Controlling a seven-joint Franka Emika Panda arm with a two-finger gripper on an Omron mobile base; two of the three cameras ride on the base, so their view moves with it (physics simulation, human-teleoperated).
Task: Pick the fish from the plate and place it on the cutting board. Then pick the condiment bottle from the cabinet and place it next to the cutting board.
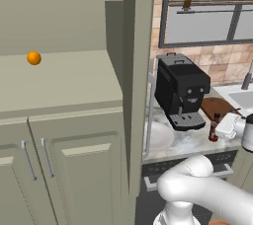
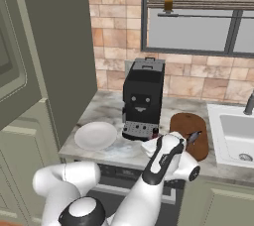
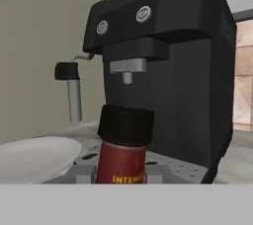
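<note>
One condiment bottle (image 3: 122, 145), dark red with a black cap and yellow lettering, is seen upright at lower centre of the hand view, before one black coffee machine (image 3: 163, 66). In the left base view it is at right over the counter (image 1: 190, 142), held between the gripper's jaws, which are nearly closed. One white plate (image 2: 95, 135) and one brown cutting board (image 2: 191, 131) flank the machine. One orange ball (image 1: 33, 58) lies in the cabinet (image 1: 64, 86).

Flat, even rendered light; no clear source. Soft shadow on the surface (image 2: 106, 108) beside the coffee machine (image 2: 142, 97), whose black body shows faint sheen. Cabinet (image 1: 69, 86) recess dimmer under its shelf. Hand view slightly soft: condiment bottle (image 3: 122, 145) label blurred. No edge distortion.
</note>
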